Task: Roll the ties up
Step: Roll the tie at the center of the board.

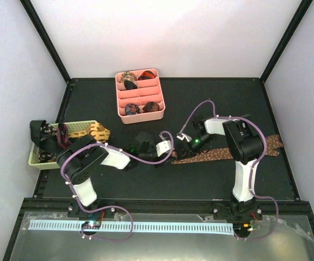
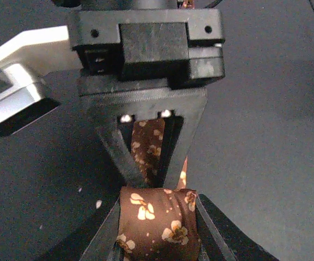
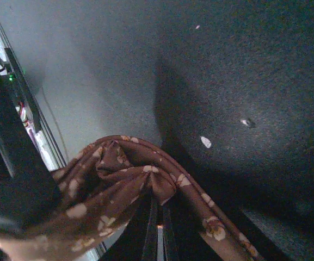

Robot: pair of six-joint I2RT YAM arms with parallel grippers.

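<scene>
Brown floral fabric necktie (image 2: 157, 223): its folded end fills the bottom of the left wrist view, with the left jaws clamped on either side of the fold. Right jaws face them, pinched together on the strip just behind the fold. Right wrist view shows fabric bunched above that pinch. Rest of the necktie trails flat on the black surface (image 1: 162, 179), near and right of the pink divided plastic tray (image 1: 139, 93). Small round rolled ties (image 1: 132, 109) sit in the tray's far and near compartments. Pale woven basket (image 1: 80, 129), near-left of the tray, holds more ties, with an orange patterned tie (image 1: 99, 131) draped over its tray-side rim.
</scene>
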